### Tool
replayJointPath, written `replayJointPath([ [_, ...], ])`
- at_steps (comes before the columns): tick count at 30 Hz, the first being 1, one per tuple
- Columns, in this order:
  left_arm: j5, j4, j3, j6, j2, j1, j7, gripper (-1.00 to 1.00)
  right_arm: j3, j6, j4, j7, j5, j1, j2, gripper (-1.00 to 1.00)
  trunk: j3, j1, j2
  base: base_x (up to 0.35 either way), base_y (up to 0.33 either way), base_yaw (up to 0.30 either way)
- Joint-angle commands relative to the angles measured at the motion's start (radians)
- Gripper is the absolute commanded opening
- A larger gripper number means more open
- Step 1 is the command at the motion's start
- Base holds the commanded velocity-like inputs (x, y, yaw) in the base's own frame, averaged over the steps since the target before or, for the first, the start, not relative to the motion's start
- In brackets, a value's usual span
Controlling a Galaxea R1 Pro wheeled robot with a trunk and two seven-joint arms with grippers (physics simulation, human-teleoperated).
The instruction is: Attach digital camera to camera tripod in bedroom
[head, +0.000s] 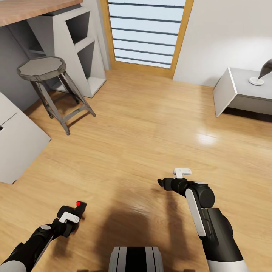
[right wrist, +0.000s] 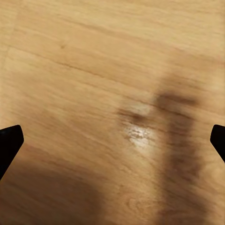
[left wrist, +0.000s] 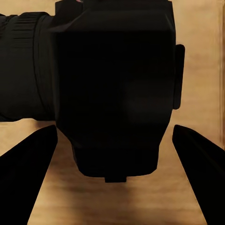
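My left fingers (head: 71, 216) clamp the small black boxy digital camera with its red top button (left wrist: 112, 89), carried low over the light wood plank floor (head: 151, 124), presumably for transport. My right fingers (head: 172, 180) are spread wide and empty, held clear. The tripod has yet to be found among the grey octagonal stool (head: 43, 68), the wood-framed window (head: 145, 32) and the white cube shelf (head: 77, 45). The wrist view cuts off the camera's lens.

High head view; floorward wrist views
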Motion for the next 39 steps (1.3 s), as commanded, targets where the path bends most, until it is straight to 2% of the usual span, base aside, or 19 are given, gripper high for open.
replayJointPath([
  [1, -0.005, -0.003, 0.001, 0.004, 0.0, 0.0, -0.005, -1.0, -0.001, 0.004, -0.001, 0.0, -0.003, 0.0, 0.0, 1.0, -0.001, 0.0, 0.0, 0.0, 0.0, 0.0],
  [7, -0.004, -0.008, 0.001, 0.003, 0.0, 0.0, -0.008, -1.0, -0.001, 0.004, -0.001, 0.0, -0.003, 0.0, 0.0, 1.0, -0.001, 0.0, 0.0, 0.0, 0.0, 0.0],
  [17, -0.001, -0.017, 0.0, -0.001, 0.003, 0.0, -0.023, -1.0, -0.001, 0.004, 0.0, 0.0, -0.003, 0.0, 0.0, 1.0, 0.038, -0.005, 0.002, 0.0, 0.0, 0.0],
  [30, 0.001, -0.081, 0.002, 0.014, 0.004, 0.0, -0.044, -1.0, -0.001, 0.004, -0.001, 0.0, -0.003, 0.0, 0.0, 1.0, 0.088, -0.011, 0.005, 0.0, 0.0, 0.0],
  [34, 0.023, -0.159, 0.012, 0.091, 0.003, 0.002, -0.086, -1.0, -0.001, 0.004, -0.001, 0.001, -0.003, 0.0, -0.001, 1.0, 0.104, -0.012, 0.006, 0.0, 0.0, 0.0],
  [39, 0.074, -0.349, 0.032, 0.268, -0.004, 0.041, -0.153, -1.0, -0.001, 0.004, -0.001, 0.008, -0.003, 0.004, -0.003, 1.0, 0.123, -0.015, 0.007, 0.0, 0.0, 0.0],
])
